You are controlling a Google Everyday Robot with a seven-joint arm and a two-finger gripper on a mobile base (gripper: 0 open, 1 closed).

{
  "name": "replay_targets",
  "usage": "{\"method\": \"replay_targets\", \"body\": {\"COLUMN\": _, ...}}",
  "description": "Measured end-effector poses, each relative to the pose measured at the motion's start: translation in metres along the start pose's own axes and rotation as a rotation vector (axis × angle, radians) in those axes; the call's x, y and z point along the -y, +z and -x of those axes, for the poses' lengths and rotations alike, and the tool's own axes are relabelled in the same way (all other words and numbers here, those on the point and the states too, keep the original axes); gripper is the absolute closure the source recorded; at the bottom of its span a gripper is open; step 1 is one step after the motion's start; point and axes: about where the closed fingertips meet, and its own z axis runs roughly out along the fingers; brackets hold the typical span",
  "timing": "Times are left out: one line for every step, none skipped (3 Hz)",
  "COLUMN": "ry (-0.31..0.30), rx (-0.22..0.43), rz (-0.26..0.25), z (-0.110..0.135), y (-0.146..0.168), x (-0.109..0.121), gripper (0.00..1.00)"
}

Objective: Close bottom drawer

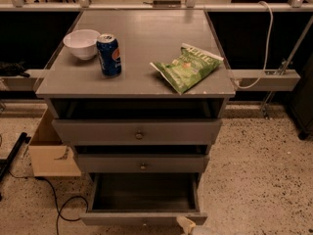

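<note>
The bottom drawer (143, 199) stands pulled well out from the cabinet (137, 130), below two other drawers. My pincer (188, 224) sits just beside the right end of the bottom drawer's front panel. I cannot tell whether the pincer is open or closed.

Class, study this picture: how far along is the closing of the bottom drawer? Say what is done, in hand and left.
Done: nothing that shows; the bottom drawer stands pulled far out, its inside open to view. In hand: the gripper sits at the picture's lower edge, by the right end of the drawer's front. Left: push it in under the middle drawer.
</note>
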Motion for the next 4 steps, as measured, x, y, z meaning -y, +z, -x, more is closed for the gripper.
{"method": "replay_targets", "body": {"ry": -0.002, "rx": 0.001, "rz": -0.001, "z": 0.000, "y": 0.000, "x": 0.000, "gripper": 0.00}}
{"method": "replay_targets", "body": {"ry": 0.001, "rx": -0.007, "rz": -0.020, "z": -0.008, "y": 0.003, "x": 0.004, "gripper": 0.00}}
{"method": "replay_targets", "body": {"ry": -0.022, "rx": -0.029, "rz": -0.066, "z": -0.020, "y": 0.004, "x": 0.009, "gripper": 0.00}}
{"method": "replay_targets", "body": {"ry": -0.141, "rx": -0.033, "rz": -0.157, "z": -0.016, "y": 0.001, "x": 0.009, "gripper": 0.00}}
